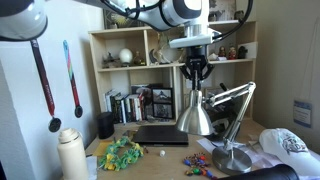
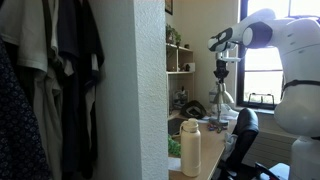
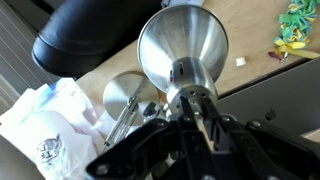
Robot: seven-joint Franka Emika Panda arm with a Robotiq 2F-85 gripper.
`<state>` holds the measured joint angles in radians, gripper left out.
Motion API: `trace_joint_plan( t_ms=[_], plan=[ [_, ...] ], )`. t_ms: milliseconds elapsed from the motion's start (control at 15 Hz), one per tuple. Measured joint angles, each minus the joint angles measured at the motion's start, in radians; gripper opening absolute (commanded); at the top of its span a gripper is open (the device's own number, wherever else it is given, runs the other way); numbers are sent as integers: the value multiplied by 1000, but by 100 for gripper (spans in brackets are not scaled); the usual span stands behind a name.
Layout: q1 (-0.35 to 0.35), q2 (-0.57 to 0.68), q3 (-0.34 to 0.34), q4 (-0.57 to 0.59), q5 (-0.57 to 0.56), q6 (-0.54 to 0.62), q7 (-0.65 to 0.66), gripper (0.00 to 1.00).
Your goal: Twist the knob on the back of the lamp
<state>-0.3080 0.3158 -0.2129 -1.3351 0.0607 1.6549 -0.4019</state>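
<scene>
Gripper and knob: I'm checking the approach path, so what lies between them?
Nothing does. In the wrist view the gripper is right at the knob on the narrow end of the lamp; whether they touch is unclear.

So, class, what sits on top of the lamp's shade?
The end effector stands over the shade's narrow end. The knob there can be seen between the gripper fingers in the wrist view.

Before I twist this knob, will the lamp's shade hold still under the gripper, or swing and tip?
The shade hangs on a thin jointed arm, so it will probably swing rather than resist. The round flat base sits off to one side of the shade, so a sideways push might tip the lamp. Its polished metal looks slippery for the gripper.
</scene>
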Motion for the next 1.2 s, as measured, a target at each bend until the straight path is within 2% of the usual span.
trace_joint_plan(
  t_ms=[533, 1200],
  plan=[
    [-43, 55, 37, 94, 13, -72, -221, 4],
    [-47, 88, 47, 139, 13, -114, -459, 4]
  ],
)
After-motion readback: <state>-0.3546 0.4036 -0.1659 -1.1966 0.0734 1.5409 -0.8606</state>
